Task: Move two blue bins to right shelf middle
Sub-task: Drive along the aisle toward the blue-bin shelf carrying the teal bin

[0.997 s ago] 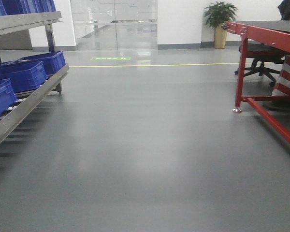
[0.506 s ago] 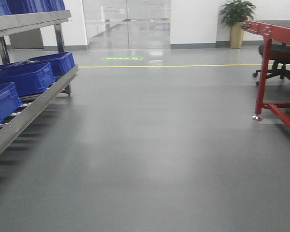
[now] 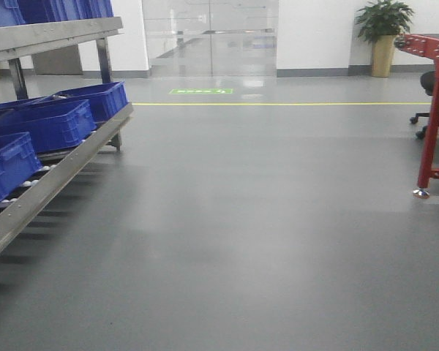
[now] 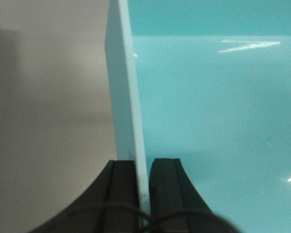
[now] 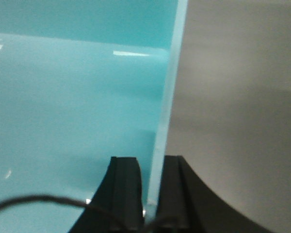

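Since a second ago, the steel rack (image 3: 58,172) of dark blue crates (image 3: 47,124) and the red table frame (image 3: 433,110) have slid rightward in the front view. The pale aqua bin (image 4: 208,121) spans crosswise between both arms. The left gripper (image 4: 144,194) pinches its left wall and the right gripper (image 5: 153,194) pinches its right wall.

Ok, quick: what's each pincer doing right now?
Left pincer: closed, clamping the side wall of a bin.
Right pincer: closed, clamping a bin wall too.

A glossy grey floor (image 3: 263,241) ran to a white wall (image 3: 316,33), glass doors (image 3: 212,33) and a potted plant (image 3: 384,29)
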